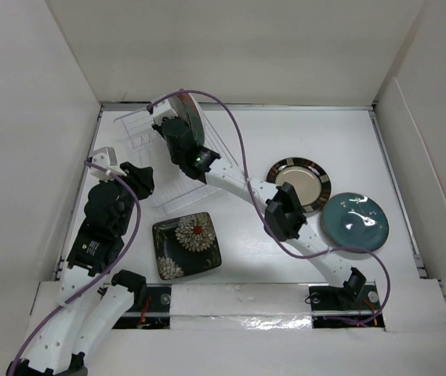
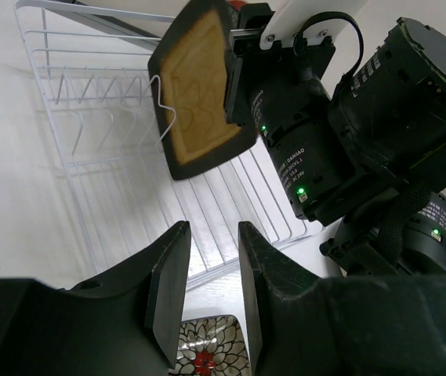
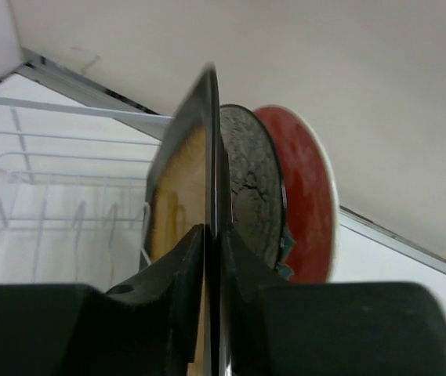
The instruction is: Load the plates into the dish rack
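Note:
The dish rack [image 1: 132,129] is a white wire basket at the back left; it also shows in the left wrist view [image 2: 89,117]. My right gripper [image 3: 213,235] is shut on the edge of the amber-centred square plate [image 2: 199,86] and holds it upright over the rack. Just behind it stand two round plates, one grey with branch-like lines [image 3: 250,184] and one red-backed with a teal pattern [image 3: 305,196]. My left gripper [image 2: 209,235] is open and empty beside the rack's near edge. The dark floral square plate [image 1: 186,244], the dark striped-rim plate [image 1: 299,183] and the plain teal plate [image 1: 354,221] lie flat on the table.
White walls enclose the table on the left, back and right. The right arm [image 1: 285,211] stretches diagonally across the middle, passing close to the striped-rim plate. Its purple cable loops over the teal plate's near side.

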